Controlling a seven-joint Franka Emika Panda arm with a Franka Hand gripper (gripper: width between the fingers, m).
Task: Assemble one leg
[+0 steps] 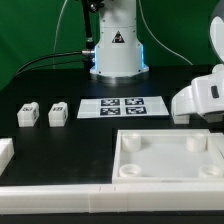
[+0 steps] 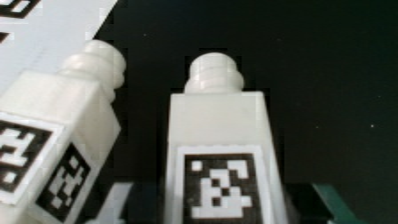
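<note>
Straddling the small white plastic leg block (image 2: 222, 135) with its black-and-white square tag (image 2: 224, 188), with claw (image 2: 228, 205) closed on both flanks, seemingly pinching it alone, not the lookalike block (image 2: 63, 125) just outside one finger (image 2: 134, 208).

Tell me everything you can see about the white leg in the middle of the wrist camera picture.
The leg is a white block, plastic by its look, with a narrower rounded knob at one end and a black-and-white square marker tag on its upward face. It lies on the black table, close beside a lookalike leg, apart from it. The end effector's dark fingers flank it, closed, gripping it.
</note>
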